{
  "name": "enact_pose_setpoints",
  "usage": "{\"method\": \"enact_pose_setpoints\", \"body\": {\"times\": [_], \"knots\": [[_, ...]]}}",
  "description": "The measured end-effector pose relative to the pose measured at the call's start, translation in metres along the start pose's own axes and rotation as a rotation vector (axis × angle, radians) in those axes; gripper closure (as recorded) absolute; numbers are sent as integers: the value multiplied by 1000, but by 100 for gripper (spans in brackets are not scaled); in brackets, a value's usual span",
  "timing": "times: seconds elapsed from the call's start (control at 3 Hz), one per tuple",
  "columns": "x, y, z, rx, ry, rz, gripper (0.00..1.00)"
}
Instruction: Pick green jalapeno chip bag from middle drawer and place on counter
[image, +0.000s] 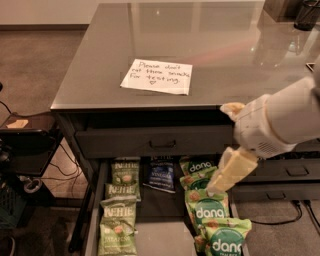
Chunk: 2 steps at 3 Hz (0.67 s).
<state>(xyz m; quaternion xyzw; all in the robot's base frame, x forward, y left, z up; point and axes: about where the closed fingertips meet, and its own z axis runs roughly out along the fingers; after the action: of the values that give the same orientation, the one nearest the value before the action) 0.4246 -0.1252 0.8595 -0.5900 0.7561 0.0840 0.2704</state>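
Observation:
Several olive-green KETTLE chip bags (119, 212) lie in a column along the left side of the open middle drawer (161, 239). My gripper (220, 149) comes in from the right on a white arm. It hangs in front of the counter's edge, above the drawer's right side, over the dang bags. Its cream fingers (231, 171) are spread apart and hold nothing. It is to the right of the KETTLE bags and apart from them. The glossy grey counter (210, 40) bears a white handwritten note (157, 76).
Bright green dang bags (207, 210) fill the drawer's right side and a dark blue bag (161, 175) lies at its back middle. A shut top drawer with a black handle (162, 144) sits above. Dark furniture and cables (25, 150) stand at the left.

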Motion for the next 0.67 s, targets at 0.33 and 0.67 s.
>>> {"method": "enact_pose_setpoints", "body": {"times": [0.33, 0.67], "knots": [[-9, 22, 62, -57, -49, -39, 0], [-13, 59, 130, -183, -46, -90, 0]]}}
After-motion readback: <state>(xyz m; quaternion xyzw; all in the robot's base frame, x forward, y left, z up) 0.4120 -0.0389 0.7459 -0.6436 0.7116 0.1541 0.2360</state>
